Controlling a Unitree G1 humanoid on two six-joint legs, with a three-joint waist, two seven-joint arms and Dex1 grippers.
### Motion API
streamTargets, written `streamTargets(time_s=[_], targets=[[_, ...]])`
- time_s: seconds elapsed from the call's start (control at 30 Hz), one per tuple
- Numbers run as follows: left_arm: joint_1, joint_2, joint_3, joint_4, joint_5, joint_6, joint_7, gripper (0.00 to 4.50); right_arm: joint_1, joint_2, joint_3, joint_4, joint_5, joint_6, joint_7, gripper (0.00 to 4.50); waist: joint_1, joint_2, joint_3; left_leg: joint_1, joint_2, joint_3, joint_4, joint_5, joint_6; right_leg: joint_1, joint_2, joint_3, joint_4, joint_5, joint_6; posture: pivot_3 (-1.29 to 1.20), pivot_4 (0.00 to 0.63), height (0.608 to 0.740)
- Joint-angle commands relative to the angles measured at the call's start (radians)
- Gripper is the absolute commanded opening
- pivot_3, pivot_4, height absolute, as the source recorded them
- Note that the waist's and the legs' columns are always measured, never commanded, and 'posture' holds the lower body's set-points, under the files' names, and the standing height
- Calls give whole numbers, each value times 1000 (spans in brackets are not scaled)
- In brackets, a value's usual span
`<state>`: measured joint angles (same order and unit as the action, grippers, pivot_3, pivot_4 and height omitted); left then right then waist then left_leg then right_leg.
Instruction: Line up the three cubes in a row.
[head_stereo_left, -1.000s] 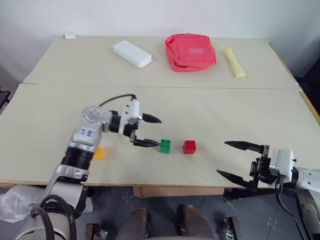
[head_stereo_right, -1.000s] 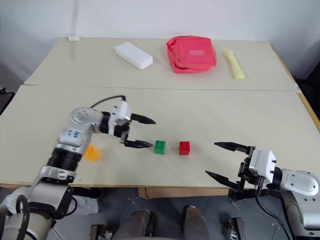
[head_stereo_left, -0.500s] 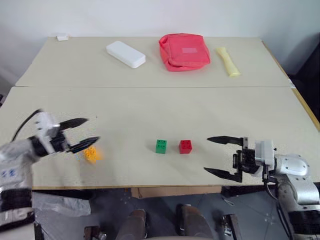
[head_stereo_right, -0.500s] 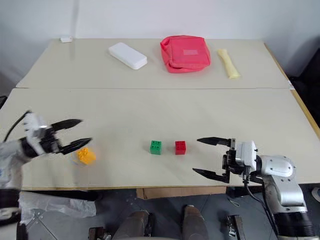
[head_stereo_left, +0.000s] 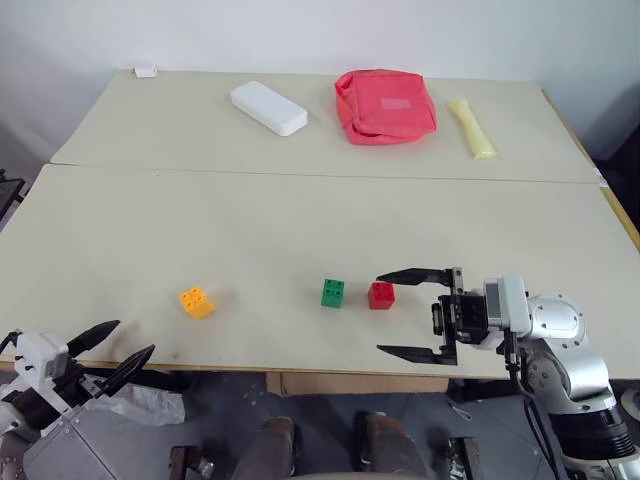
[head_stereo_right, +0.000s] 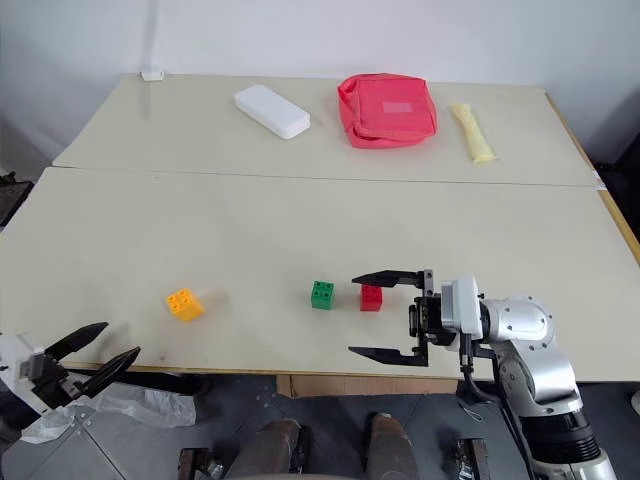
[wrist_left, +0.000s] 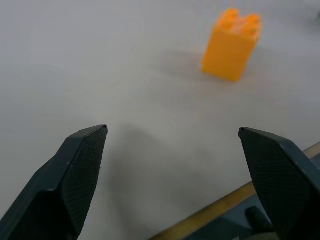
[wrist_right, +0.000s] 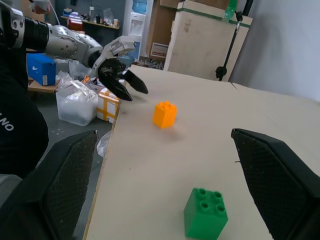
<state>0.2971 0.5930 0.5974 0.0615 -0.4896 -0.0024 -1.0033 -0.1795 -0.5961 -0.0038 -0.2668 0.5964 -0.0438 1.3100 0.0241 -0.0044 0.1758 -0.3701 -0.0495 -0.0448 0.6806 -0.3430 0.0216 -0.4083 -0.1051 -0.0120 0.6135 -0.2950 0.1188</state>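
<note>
Three cubes lie near the table's front edge: the orange-yellow one (head_stereo_left: 196, 301) at the left, the green one (head_stereo_left: 333, 292) in the middle, and the red one (head_stereo_left: 381, 295) close on its right. My right gripper (head_stereo_left: 380, 312) is open and points left. Its far finger's tip hangs just over the red cube. The right wrist view shows the green cube (wrist_right: 205, 212) and the orange-yellow cube (wrist_right: 164, 114) ahead of the open fingers. My left gripper (head_stereo_left: 128, 338) is open, low at the front left, off the table's edge. The orange-yellow cube (wrist_left: 231, 44) lies well ahead of it.
On the far table lie a white box (head_stereo_left: 266, 107), a red pouch (head_stereo_left: 385, 104), a pale yellow long thing (head_stereo_left: 470, 126) and a small white item (head_stereo_left: 146, 71). A seam (head_stereo_left: 300, 175) runs between the two tables. The wooden front edge (wrist_left: 220, 207) is close to my left fingers.
My left gripper has drawn back from beside the green cube to the front left, past the table's edge. My right gripper has moved left up to the red cube. The cubes have stayed put.
</note>
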Motion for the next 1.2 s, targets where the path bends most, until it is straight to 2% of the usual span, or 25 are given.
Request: streamTargets(time_s=[0.03,0.27,0.37,0.6,0.63,0.8,0.97,1.2], targets=[[-54,-20,-64,-86,5,-8,48,4470,-4,-1,-7,-8,9,4,-2,4500,0,0,0,0,0,0,0,0,0,0,0,0,0,0,0,0,150,740],[-201,8,-219,-11,43,18,9,4470,42,-17,-21,-62,6,25,-30,4500,-3,0,0,0,0,0,0,0,-1,-1,2,-1,0,0,0,0,150,740],[-239,43,-228,48,49,7,-13,3880,76,-25,-35,-92,4,26,-51,4500,-12,0,0,0,1,1,0,0,-1,-2,3,0,0,0,0,0,150,740],[-315,118,-238,164,28,8,-113,1677,90,-33,-60,-107,-2,15,-93,4500,-22,0,0,0,2,1,0,0,-2,-1,4,0,0,0,0,0,150,740],[-332,135,-259,167,26,23,-152,1499,102,-37,-68,-110,-3,12,-96,4500,-22,0,0,0,2,1,0,0,-2,-1,4,0,0,0,0,0,150,740],[-583,165,-385,190,14,81,-314,1513,172,-51,-109,-136,-10,5,-117,4500,3,0,0,-1,1,0,1,0,-2,-1,4,-1,0,0,0,0,150,740],[-849,83,-578,316,112,18,-461,1513,210,-65,-151,-112,-20,-15,-111,4500,2,1,0,-1,0,1,1,0,-1,-2,5,-4,5,0,0,0,150,740],[-985,-1,-695,577,219,-128,-556,1513,269,-80,-197,-124,-33,-34,-131,4500,-24,0,0,-1,1,6,1,0,0,-4,9,-7,7,0,1,0,150,740]])
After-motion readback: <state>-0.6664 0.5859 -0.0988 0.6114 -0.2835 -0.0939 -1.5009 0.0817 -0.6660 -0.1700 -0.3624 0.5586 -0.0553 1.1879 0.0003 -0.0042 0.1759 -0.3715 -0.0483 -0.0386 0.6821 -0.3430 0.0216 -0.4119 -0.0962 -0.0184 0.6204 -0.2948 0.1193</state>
